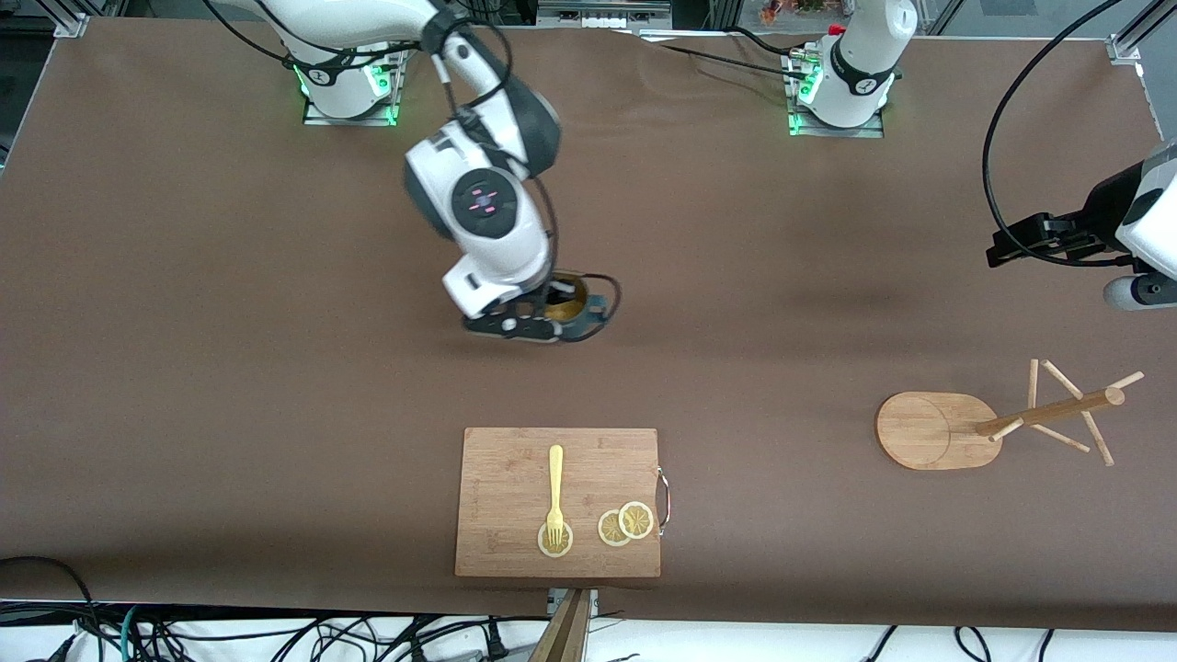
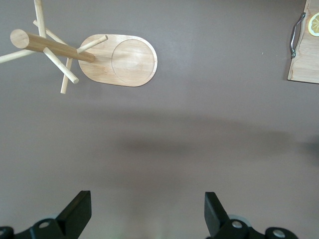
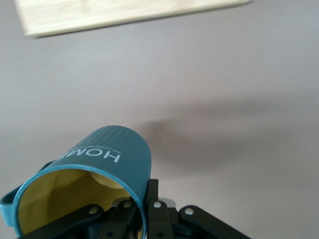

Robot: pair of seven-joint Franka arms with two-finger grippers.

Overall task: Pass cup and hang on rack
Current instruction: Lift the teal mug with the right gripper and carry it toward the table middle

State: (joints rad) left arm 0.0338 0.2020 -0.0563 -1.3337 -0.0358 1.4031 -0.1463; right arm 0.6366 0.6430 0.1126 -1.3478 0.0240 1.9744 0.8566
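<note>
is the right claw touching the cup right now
Touching. The right wrist view shows the right claw shut on the cup at its rim.

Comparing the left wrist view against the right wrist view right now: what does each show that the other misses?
Only the left wrist view shows the rack, its post and pegs over its oval base, plus the left claw, open over bare table, and the cutting board's metal handle with a lemon slice beside it.

Only the right wrist view shows the teal cup, yellowish inside, white lettering outside, with the right claw shut on its rim.

Both show the brown table and a part of the wooden cutting board.
</note>
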